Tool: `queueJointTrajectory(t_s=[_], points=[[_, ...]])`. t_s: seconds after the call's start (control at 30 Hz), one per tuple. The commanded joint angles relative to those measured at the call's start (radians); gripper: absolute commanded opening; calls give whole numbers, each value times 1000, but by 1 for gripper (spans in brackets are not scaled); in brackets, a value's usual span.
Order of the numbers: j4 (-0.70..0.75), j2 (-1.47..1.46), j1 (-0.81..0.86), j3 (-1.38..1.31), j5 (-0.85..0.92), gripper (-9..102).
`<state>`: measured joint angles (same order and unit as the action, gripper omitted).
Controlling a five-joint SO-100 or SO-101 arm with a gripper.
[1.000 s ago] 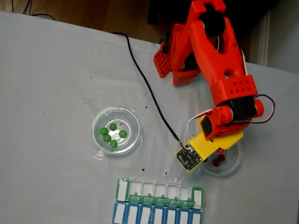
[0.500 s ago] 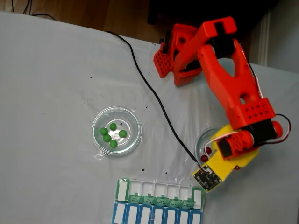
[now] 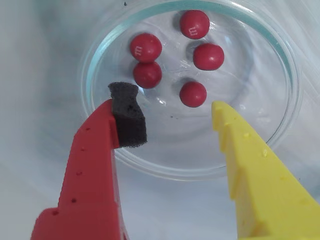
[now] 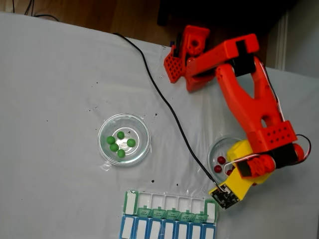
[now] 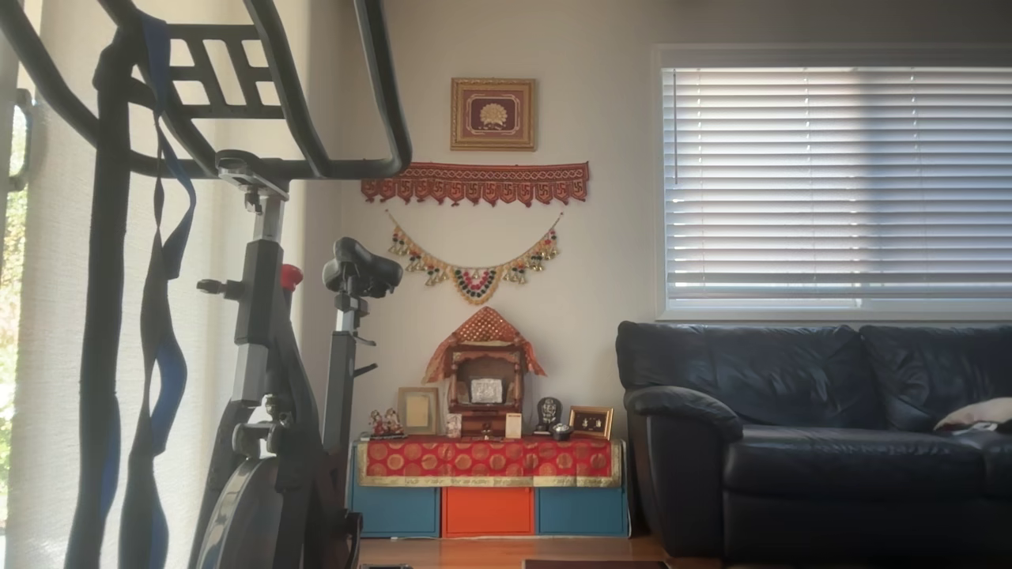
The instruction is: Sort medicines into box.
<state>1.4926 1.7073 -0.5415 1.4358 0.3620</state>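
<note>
Gripper (image 3: 172,117): jaws apart, empty, poised over near rim of glass dish (image 3: 287,115) holding five red pills (image 3: 193,94), probably lining up a pick.

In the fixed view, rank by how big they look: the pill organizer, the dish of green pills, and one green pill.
1. Pill organizer, partly cut off by the frame's edge
2. Dish of green pills
3. One green pill

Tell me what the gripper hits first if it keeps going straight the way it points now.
Likely the lowest red pill in the glass dish: the open gripper points into the dish, with that pill nearest between its fingers. Depth is unclear; it may meet the dish floor first.
</note>
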Motion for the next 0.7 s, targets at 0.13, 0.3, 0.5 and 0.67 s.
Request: queueJointTrajectory(t_s=[0.13, 0.3, 0.5, 0.67], points=[[-55, 117, -29, 29, 3, 28], [-77, 97, -38, 54, 11, 29], [-110, 74, -38, 86, 14, 30], [-124, 49, -37, 87, 11, 30]])
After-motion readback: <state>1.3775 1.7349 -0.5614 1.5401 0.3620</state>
